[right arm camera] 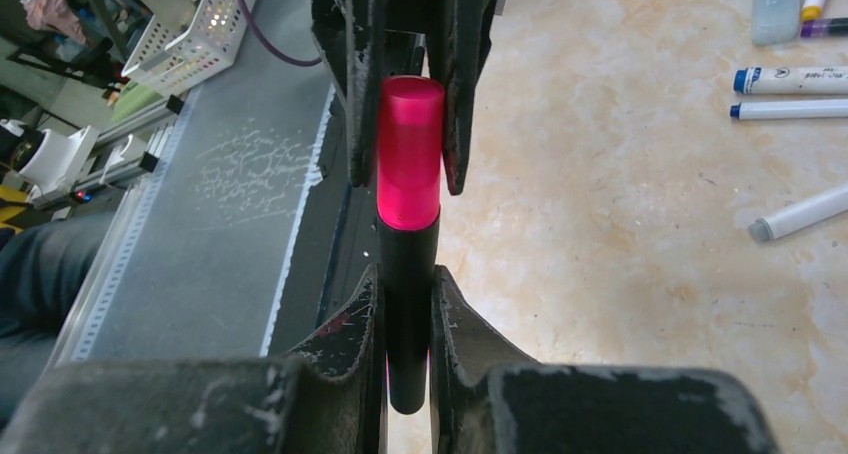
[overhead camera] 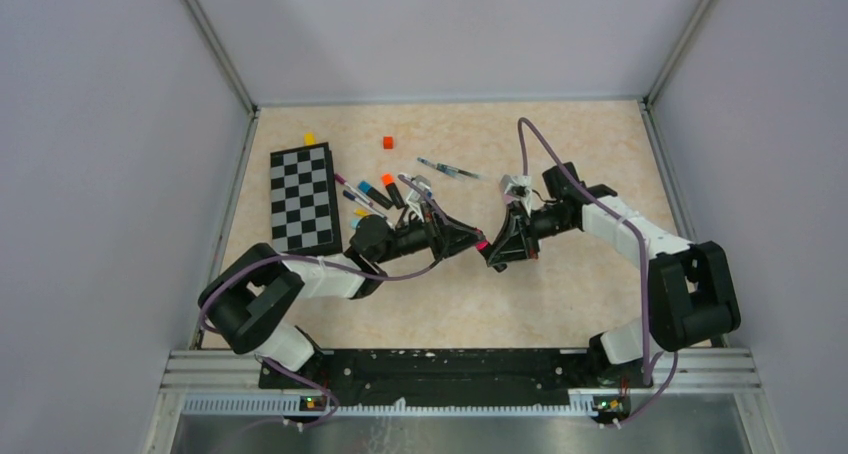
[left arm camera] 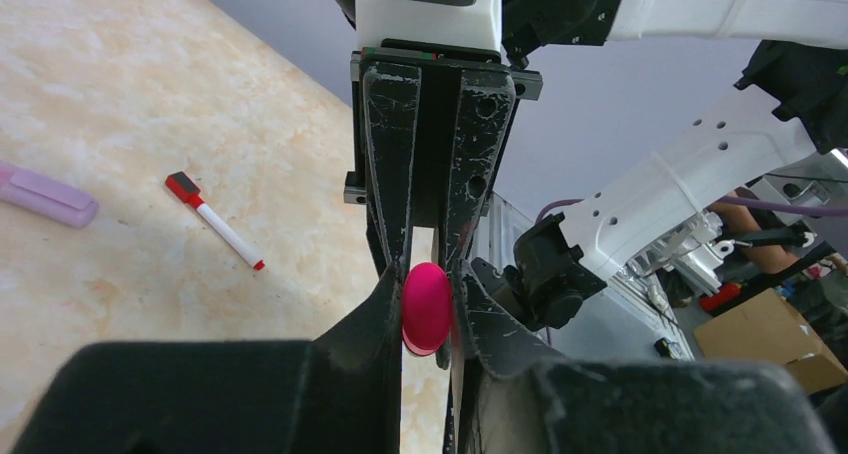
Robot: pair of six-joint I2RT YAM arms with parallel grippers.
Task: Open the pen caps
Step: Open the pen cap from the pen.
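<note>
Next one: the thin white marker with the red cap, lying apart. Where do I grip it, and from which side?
Take the white marker by mid-barrel, from above, fingers across its length. It lies flat with nothing touching it, and that grip leaves its red cap free to be pulled off.

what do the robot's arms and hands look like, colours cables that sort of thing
The left arm and right arm mix white shell links with bulky black joints. A purple cable runs along each. The left hand and right hand are black, with flat tapering fingers scuffed with pale scratches, and a white housing behind them.
</note>
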